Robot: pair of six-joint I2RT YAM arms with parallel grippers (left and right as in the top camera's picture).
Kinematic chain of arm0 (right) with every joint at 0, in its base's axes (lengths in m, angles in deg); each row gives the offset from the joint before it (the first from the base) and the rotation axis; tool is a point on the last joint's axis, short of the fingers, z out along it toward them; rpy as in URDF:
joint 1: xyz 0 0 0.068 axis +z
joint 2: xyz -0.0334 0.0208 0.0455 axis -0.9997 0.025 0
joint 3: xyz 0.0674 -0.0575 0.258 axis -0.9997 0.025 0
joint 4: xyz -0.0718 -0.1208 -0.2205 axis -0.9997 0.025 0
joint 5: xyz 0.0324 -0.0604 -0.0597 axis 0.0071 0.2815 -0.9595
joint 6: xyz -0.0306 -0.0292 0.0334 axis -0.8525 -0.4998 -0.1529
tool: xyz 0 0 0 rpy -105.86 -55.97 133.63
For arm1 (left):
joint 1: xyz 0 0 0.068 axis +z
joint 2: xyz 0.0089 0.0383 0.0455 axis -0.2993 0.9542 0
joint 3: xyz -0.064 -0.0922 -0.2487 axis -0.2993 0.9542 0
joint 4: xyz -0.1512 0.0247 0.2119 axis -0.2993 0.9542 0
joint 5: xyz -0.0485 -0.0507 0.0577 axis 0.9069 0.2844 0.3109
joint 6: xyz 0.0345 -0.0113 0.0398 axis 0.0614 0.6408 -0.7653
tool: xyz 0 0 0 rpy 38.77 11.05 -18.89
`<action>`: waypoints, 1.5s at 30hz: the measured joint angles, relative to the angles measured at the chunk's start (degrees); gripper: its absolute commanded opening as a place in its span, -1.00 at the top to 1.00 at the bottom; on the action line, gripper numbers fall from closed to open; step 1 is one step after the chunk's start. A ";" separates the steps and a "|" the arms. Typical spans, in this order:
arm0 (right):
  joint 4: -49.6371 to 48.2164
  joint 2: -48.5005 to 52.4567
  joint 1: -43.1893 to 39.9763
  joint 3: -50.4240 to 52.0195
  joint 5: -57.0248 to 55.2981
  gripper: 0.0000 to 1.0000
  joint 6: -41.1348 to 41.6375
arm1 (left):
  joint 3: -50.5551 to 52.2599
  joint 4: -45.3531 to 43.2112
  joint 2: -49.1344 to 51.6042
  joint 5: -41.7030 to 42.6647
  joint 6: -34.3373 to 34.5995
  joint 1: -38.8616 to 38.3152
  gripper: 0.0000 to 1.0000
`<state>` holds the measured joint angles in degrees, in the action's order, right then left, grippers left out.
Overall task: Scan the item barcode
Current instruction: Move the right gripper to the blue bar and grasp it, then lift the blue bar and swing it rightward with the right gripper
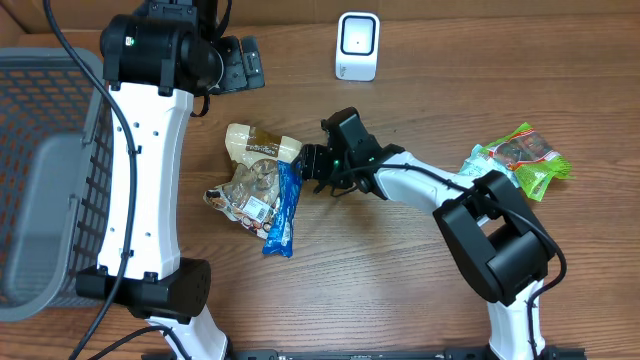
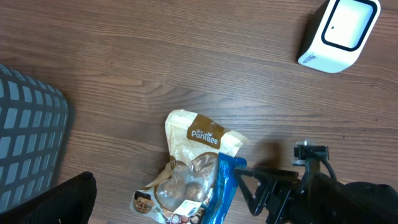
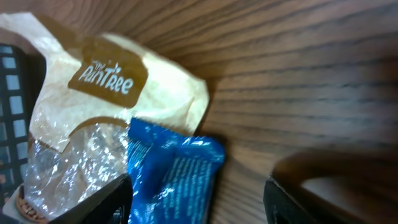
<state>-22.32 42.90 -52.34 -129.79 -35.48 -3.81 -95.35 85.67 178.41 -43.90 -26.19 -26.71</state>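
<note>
The blue packet (image 1: 283,215) lies on the wooden counter (image 1: 380,290) a little left of the middle of the overhead frame. It runs from the centre down toward the lower left and rests against the right edge of a tan bag (image 1: 258,148) whose clear lower half shows nuts. The right hand (image 1: 308,168) reaches in from the lower right and sits at the upper end of the packet. In the right wrist view its fingers (image 3: 102,202) stand spread, one at each bottom corner of the frame. The packet's crimped end lies between them, with bare wood showing on the right side, so nothing is pinched.

The white scanner (image 1: 357,45) stands at the top centre of the overhead frame, well apart from the packet. The left hand (image 1: 240,65) hangs near the top, left of the scanner and above the tan bag, with its fingers spread wide and nothing between them. A green packet (image 1: 522,158) lies at the right edge of the overhead frame, and a grey mesh basket (image 1: 40,100) fills the left edge.
</note>
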 measured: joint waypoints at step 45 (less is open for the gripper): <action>31.67 -26.82 -8.79 0.09 -5.57 0.93 21.55 | 0.00 0.00 0.00 0.00 0.00 0.00 -1.00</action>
<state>9.35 16.08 -61.12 -129.70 -41.06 17.74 -95.35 85.67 178.41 -43.90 -26.19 -26.71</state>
